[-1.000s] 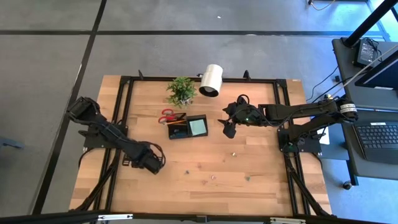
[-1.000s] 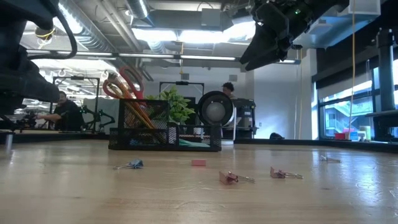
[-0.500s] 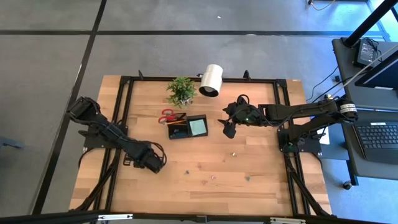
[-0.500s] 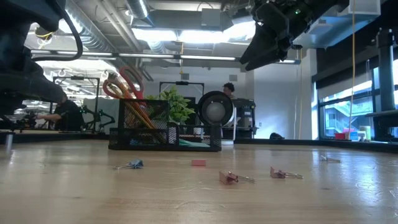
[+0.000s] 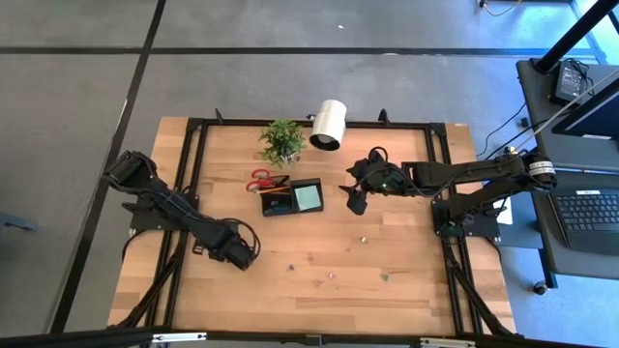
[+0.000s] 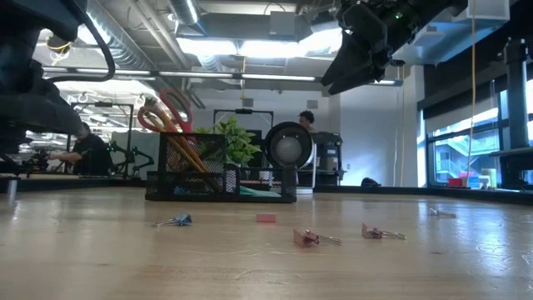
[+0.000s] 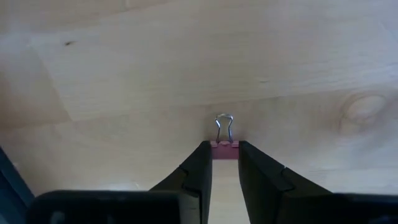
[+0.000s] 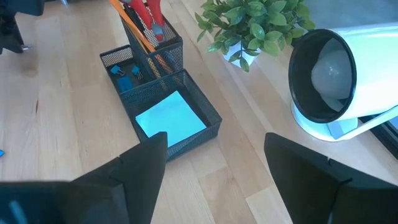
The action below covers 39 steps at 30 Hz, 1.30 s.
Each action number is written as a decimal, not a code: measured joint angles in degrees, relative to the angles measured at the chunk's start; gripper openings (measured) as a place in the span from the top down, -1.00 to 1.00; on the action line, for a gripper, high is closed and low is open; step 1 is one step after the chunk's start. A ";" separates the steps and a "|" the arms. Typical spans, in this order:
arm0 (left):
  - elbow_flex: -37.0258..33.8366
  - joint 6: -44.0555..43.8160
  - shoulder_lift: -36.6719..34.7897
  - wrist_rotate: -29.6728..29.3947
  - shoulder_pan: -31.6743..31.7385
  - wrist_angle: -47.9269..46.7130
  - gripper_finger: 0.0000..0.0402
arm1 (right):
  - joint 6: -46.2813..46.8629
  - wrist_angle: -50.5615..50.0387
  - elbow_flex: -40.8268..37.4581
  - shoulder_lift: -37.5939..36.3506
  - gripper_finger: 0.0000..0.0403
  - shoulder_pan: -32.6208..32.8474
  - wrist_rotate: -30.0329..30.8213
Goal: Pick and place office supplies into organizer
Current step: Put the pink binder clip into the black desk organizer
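Table (image 5: 406, 261): light wood, black frame along its edges.

Organizer (image 5: 292, 198): black mesh, between the two grippers, nearer the right one. Long axis runs roughly left-right across the table in the high view. Compartment nearer the right gripper holds the teal note pad (image 8: 171, 116), lying flat. Taller cup section at the far end holds the red-handled scissors (image 8: 146, 12), upright, handles up, with pencils (image 8: 134, 28) leaning beside them.

Left gripper (image 7: 224, 152): low over the table, well apart from the organizer. Fingers (image 7: 198, 171) nearly together, flanking a small pink binder clip (image 7: 224, 148) that lies between the tips. Clip's wire loop points straight away from the gripper, long axis in line with the fingers. Cannot tell if the pads are actually pressing on it.

Right gripper (image 8: 214, 162): raised, just beside the organizer's note-pad end, fingers wide apart, nothing between them.

Loose clips (image 6: 306, 238) lie on the table below the right gripper, well apart from the organizer.
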 joint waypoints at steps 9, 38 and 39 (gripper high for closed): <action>2.71 5.80 -0.85 -8.02 0.51 0.49 0.68 | 0.06 0.00 0.00 0.00 -0.35 0.00 0.00; 6.06 40.24 -2.98 -34.34 19.65 8.68 0.68 | 0.40 0.02 -0.02 0.00 -0.35 0.02 0.02; 6.06 41.21 -2.98 -33.98 20.16 8.72 0.68 | 0.39 0.02 -0.02 0.00 -0.35 0.02 0.02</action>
